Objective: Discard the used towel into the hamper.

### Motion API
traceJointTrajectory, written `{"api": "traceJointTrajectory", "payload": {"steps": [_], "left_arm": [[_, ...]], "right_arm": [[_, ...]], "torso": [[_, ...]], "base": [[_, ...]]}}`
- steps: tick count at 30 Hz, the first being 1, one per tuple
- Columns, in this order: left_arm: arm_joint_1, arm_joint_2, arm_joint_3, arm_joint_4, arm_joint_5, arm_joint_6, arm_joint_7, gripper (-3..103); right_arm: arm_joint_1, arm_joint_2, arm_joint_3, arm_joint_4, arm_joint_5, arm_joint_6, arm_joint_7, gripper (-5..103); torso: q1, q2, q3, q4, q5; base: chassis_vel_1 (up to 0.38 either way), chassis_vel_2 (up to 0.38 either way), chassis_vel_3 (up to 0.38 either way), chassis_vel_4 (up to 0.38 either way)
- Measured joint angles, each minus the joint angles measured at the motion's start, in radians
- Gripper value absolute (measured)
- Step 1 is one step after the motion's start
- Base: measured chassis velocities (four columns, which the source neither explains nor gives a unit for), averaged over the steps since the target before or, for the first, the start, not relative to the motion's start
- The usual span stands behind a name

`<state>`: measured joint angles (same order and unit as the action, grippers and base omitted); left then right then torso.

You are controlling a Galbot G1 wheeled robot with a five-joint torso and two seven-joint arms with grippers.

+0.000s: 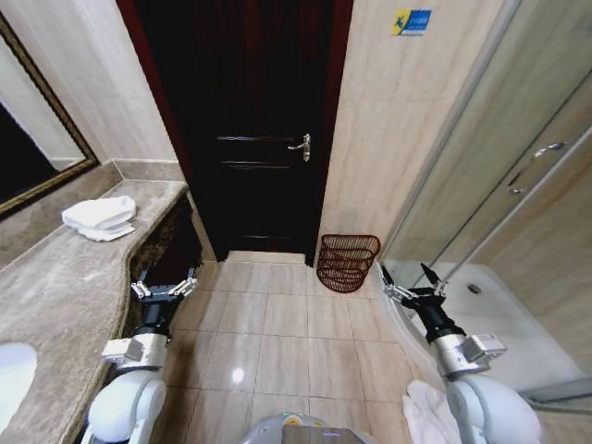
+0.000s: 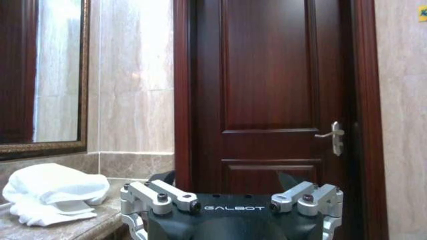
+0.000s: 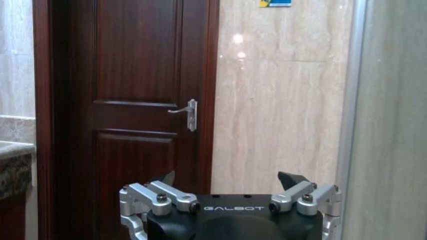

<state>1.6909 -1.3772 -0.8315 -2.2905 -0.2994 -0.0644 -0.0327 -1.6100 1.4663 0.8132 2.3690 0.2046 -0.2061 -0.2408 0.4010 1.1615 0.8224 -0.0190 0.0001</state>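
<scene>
Both tools were spread wide and carried nothing. On the robot's left, the left tool (image 1: 165, 286) hung well above the tiled floor (image 1: 277, 324), just beside the dark front edge of the desk (image 1: 83, 277), its fingers splayed apart and aimed toward the door (image 1: 254, 120). From its own wrist camera the same left tool (image 2: 230, 182) showed two metal finger mounts set far apart with the dark door panel between them. The right tool (image 1: 413, 279) hovered on the robot's right near the curved lip of the shower tray (image 1: 499, 314), likewise splayed, and the right wrist camera showed the right tool (image 3: 230, 180) with its dark tips well separated, pointing at the door and the marble wall (image 3: 280, 100) next to it. A white towel (image 1: 99, 217) lay folded in a loose heap on the marble desk, far back near the wall and under the framed mirror (image 1: 28, 148); the left wrist view showed the towel (image 2: 53, 192) sitting off to the side of the left tool, apart from it. The hamper (image 1: 348, 263), a reddish-brown open-weave basket, stood on the floor against the wall just right of the door, between the door frame and the glass shower enclosure (image 1: 518, 166), closer to the right tool than to the left but touched by neither.
</scene>
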Motion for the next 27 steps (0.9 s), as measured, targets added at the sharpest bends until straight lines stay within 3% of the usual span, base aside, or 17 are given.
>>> {"api": "traceJointTrajectory", "payload": {"steps": [27], "left_arm": [[0.002,-0.001,-0.003,0.012,0.003,-0.014,0.004,100]], "right_arm": [[0.007,0.0,-0.004,0.0,-0.002,-0.005,-0.004,100]], "torso": [[0.0,0.0,0.0,-0.0001,-0.0001]], "base": [[-0.026,0.098,0.099,-0.029]]}}
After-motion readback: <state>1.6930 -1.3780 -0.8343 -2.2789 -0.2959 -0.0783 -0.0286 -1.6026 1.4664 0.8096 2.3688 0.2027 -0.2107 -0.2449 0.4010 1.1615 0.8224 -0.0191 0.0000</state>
